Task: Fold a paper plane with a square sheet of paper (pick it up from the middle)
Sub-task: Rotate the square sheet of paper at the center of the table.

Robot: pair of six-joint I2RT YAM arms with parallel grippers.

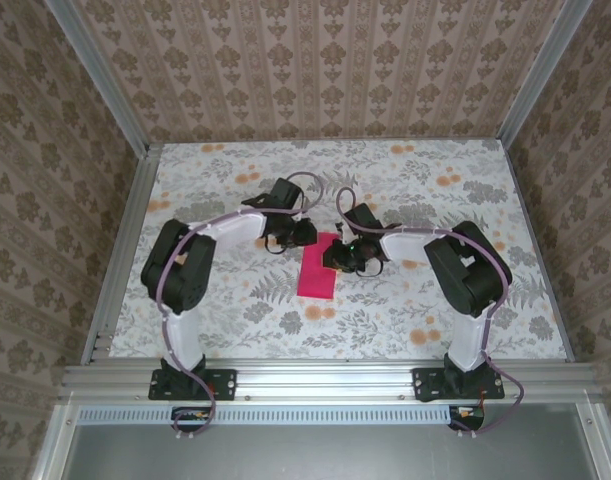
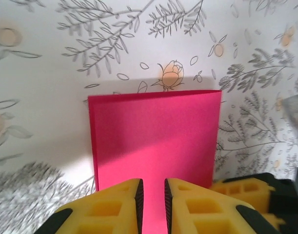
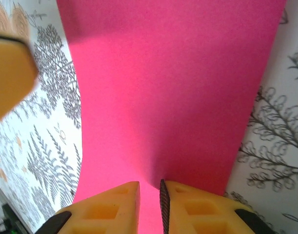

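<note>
left gripper point(image 2: 152, 207) hangs over the far end of the pink sheet point(image 2: 153, 136), jaws a narrow slit apart with flat paper showing through. the sheet stretches ahead of its fingertips on the floral table point(image 2: 41, 136). right gripper point(image 3: 149, 204) is narrow too; the sheet rises toward its gap, one edge curling to its left side — pinched or not, i cannot tell.

The paper point(image 1: 317, 270) lies seemingly centred on the table point(image 1: 235, 305).
</note>
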